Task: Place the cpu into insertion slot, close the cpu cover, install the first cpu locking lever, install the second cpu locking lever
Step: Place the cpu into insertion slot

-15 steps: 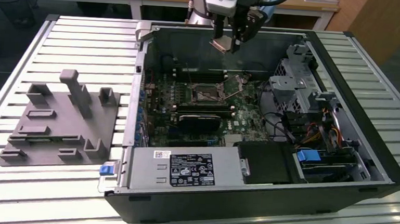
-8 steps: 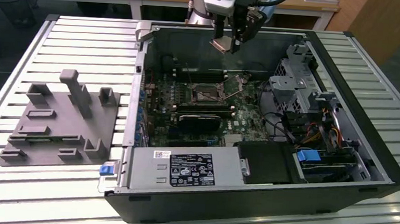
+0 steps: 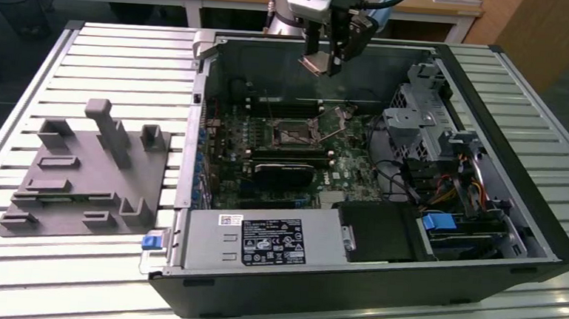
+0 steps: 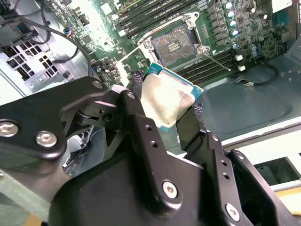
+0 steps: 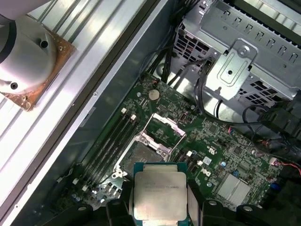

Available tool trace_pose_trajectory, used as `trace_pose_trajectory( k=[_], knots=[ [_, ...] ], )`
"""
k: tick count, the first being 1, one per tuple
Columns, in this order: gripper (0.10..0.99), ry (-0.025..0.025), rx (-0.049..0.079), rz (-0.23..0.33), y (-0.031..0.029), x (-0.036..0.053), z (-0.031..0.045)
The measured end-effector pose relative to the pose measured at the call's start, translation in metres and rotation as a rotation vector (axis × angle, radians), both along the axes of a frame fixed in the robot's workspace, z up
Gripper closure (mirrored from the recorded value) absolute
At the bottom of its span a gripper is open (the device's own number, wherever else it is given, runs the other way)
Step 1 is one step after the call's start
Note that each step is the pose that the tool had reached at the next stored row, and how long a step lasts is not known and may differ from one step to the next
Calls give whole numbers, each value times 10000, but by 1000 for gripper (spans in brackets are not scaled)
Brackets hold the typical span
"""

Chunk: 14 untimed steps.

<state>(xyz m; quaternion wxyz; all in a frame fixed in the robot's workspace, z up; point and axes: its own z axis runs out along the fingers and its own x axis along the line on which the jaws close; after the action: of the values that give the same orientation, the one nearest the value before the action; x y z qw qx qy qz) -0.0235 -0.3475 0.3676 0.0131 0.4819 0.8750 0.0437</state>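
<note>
Flanking the cpu [image 5: 158, 197], the fingers [image 5: 194, 201] clamp its opposite edges.

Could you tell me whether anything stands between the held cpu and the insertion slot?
Nothing visible does. The end effector grips the cpu in the air above the open case. The insertion slot lies bare on the board, with the cpu cover swung open beside it.
</note>
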Motion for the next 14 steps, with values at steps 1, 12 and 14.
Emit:
trace_pose_trajectory(
  k=[1,12,14],
  knots=[
    [545,0,0,-57,1,0,0],
    [545,0,-18,-719,2,-1,-30],
    [545,0,-18,-965,2,-1,-50]
  ],
)
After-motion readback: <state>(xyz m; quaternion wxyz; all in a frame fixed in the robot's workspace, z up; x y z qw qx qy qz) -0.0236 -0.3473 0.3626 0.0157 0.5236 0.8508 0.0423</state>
